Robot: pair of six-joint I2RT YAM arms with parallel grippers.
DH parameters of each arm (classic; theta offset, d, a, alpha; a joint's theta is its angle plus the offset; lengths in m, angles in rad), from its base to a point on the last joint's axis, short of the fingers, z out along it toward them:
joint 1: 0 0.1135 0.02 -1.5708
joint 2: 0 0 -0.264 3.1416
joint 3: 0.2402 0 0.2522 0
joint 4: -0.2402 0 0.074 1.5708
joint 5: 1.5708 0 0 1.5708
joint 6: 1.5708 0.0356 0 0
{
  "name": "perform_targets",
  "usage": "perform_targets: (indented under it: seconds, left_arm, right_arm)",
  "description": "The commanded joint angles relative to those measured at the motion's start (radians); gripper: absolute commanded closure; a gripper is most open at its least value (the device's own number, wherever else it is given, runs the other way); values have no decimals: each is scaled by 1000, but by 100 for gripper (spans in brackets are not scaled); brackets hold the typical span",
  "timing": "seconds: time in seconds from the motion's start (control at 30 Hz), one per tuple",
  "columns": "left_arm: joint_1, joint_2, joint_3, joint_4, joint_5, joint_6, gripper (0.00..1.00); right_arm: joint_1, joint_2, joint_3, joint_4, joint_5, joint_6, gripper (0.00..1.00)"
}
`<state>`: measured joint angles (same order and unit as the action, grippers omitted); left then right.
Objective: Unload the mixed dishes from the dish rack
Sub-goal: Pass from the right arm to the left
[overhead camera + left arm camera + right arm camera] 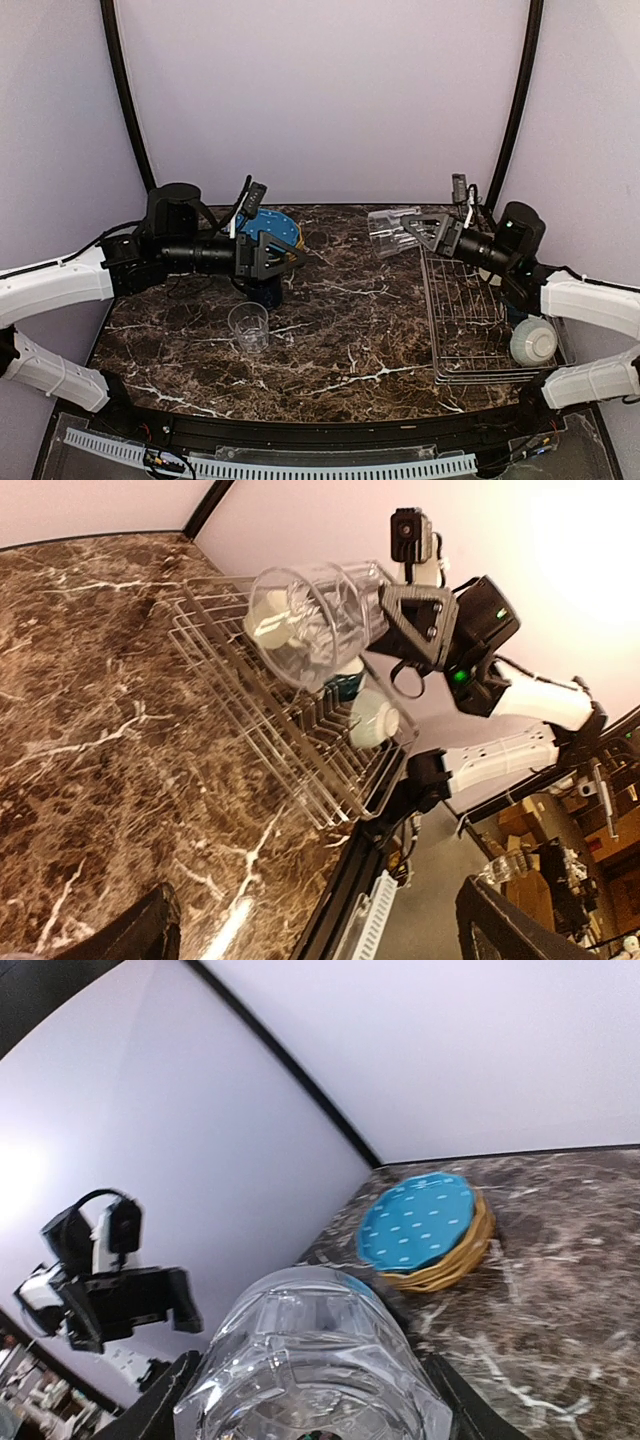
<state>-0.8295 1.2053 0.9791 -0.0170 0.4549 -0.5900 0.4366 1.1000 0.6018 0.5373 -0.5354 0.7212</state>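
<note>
My right hand (412, 232) pinches a clear glass tumbler (385, 235) on its side, in the air over the desk (360, 300) just off the far left corner of the dish rack (470, 320). In the right wrist view the tumbler fills the lower part of the picture, so my own fingers (150, 1415) show only as dark edges on either side of it. My left hand (290, 252) is spread wide with nothing between its fingers, hanging above the desk's far left part. In the left wrist view only the finger (130, 935) tips reach into the bottom corners. Under that hand stands a dark blue cup (262, 292), largely covered by the hand and hard to make out. The blue white-dotted plate (272, 228) lies on a yellow plate (450, 1260) at the far left. The arm cuts part of it off from above, and I cannot tell how many plates lie beneath. I count two tumblers: the one I hold and a second glass tumbler (248, 325) upright on the desk, near the left. In the rack I count one pale bowl (533, 340) at the near right corner. The left wrist view shows something teal (345, 685) and a cream shape (270, 615) behind the held glass, too unclear to name.
</note>
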Motion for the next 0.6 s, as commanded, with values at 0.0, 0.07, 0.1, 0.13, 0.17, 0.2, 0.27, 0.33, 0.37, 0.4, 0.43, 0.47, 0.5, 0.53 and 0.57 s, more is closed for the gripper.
perform_targets:
  seconds: [0.0,0.07,0.1,0.13,0.17,0.2,0.27,0.33,0.37,0.4,0.43,0.47,0.5,0.53,0.57]
  left_arm:
    - [-3,8,-92,371,90,-153,5]
    - [-3,28,-139,515,117,-234,6]
    - [-3,34,-146,586,133,-251,6]
    - [-3,49,-158,613,142,-281,6]
    - [-3,57,-162,664,162,-294,7]
    - [-3,73,-169,703,170,-318,7]
    - [-3,95,-181,765,190,-356,9]
    - [-3,112,-199,840,201,-401,11]
    - [-3,117,-205,866,208,-416,13]
    - [-3,125,-216,909,214,-441,16]
    - [-3,132,-225,930,215,-453,18]
    - [-3,135,-228,957,219,-469,22]
    - [-3,138,-232,965,219,-475,24]
    - [-3,140,-233,972,220,-482,31]
    - [-3,141,-236,973,221,-484,35]
  right_arm:
    - [166,88,42,363,-72,105,100]
    - [239,142,67,428,-77,128,100]
    - [268,166,82,446,-73,128,100]
    - [294,187,101,459,-70,123,100]
    - [318,210,116,472,-68,116,100]
    - [336,235,131,486,-67,109,100]
    - [365,285,159,500,-64,108,100]
    - [382,346,176,543,-72,123,100]
    - [387,371,181,569,-77,135,100]
    - [393,391,184,588,-80,141,100]
    - [397,410,189,600,-80,149,100]
    - [399,427,192,610,-80,156,100]
    - [401,444,195,626,-83,167,100]
    - [403,461,198,645,-89,178,100]
    - [404,477,202,660,-96,188,100]
